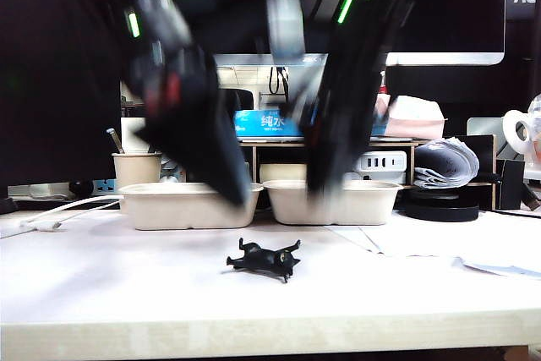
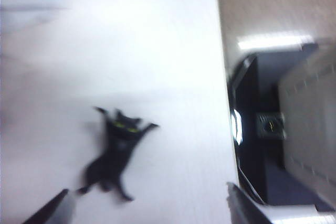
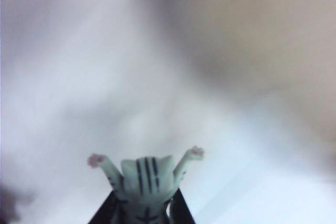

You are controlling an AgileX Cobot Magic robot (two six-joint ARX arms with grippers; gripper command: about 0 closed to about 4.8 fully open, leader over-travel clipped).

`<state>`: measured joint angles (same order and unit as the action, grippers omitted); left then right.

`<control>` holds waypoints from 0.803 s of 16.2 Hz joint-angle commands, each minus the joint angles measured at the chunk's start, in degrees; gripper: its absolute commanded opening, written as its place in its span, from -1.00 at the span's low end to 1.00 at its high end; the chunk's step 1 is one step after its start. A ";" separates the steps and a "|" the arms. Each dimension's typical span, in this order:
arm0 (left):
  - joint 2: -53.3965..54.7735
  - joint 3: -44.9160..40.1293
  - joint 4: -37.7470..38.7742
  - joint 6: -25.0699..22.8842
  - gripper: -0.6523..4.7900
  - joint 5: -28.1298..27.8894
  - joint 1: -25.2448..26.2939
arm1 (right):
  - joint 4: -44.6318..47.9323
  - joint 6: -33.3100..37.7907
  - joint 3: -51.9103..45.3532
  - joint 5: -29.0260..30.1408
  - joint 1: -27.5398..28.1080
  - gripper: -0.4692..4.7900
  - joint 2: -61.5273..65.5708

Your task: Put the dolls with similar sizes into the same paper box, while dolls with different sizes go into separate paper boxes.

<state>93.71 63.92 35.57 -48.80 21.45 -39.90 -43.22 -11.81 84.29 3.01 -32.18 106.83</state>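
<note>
Dolls first: I see the black four-legged doll [image 1: 266,259] lying on its side on the white table [image 1: 127,285], out in front of the two paper boxes and apart from both. My left wrist view shows the same black doll [image 2: 116,153] sprawled on the tabletop near the table's edge, with the left gripper [image 2: 144,205] above it, its two fingertips set wide apart and nothing between them. In the exterior view that left gripper [image 1: 232,188] is a dark blur hanging at the front rim of the left paper box [image 1: 190,205]. My right gripper [image 3: 142,211] is clamped on the white-grey striped doll [image 3: 144,179], whose pink-pawed arms stick up and out past the fingertips; the background there is too blurred for me to place. From outside, the right gripper [image 1: 325,177] blurs across the front of the right paper box [image 1: 331,202]. I cannot make out what lies inside either box. A small beige cup [image 1: 136,168] stands behind the left box.
</note>
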 commanded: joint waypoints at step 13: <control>10.71 0.37 -14.38 3.91 -0.78 -11.87 -0.70 | 7.45 1.25 6.36 3.52 9.14 -0.33 1.51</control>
<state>104.92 64.58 20.29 -47.09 11.97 -40.75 -34.30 -10.94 89.52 6.07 -22.92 108.86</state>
